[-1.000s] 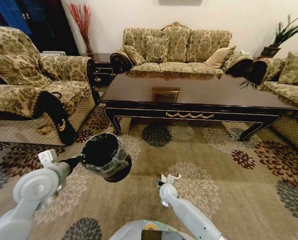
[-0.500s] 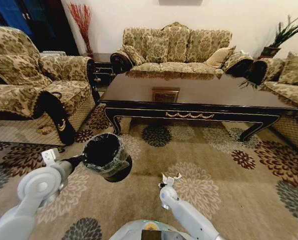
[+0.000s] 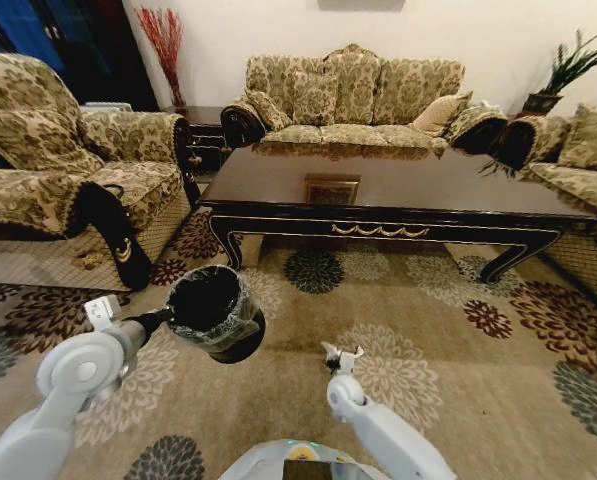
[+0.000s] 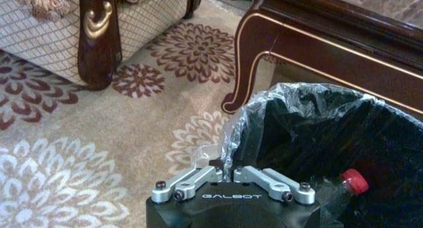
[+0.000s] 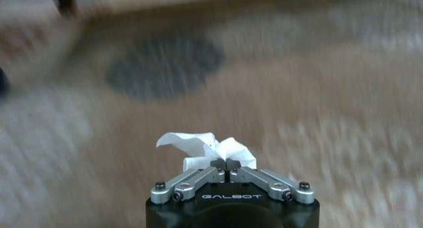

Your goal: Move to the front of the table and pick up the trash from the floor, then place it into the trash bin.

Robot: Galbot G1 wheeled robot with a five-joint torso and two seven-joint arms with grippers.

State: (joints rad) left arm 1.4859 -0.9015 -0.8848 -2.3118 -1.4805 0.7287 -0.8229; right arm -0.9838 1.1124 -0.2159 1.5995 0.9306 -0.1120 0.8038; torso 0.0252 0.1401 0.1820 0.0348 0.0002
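My left gripper [image 3: 165, 319] [image 4: 226, 170] is shut on the rim of the trash bin [image 3: 216, 312] [image 4: 317, 139], a small black bucket lined with a crinkled bag, and holds it up over the floor [image 3: 428, 330] in front of the table [image 3: 428, 190]. A plastic bottle with a red cap [image 4: 353, 181] lies inside the bin. To the right of the bin, low over the carpet, my right gripper [image 3: 340, 360] [image 5: 227, 163] is shut on the trash [image 3: 342, 353] [image 5: 205, 146], a crumpled white paper wad that sticks out past the fingertips.
A patterned armchair [image 3: 68, 170] stands at the left, a sofa [image 3: 353, 95] behind the table and another seat [image 3: 578, 170] at the right. The table's curved leg [image 4: 239, 74] and the armchair's wooden leg [image 4: 99, 39] are close to the bin.
My right arm has drawn slightly back and to the right with the paper wad in its grip. The left arm and bin have shifted only a little.
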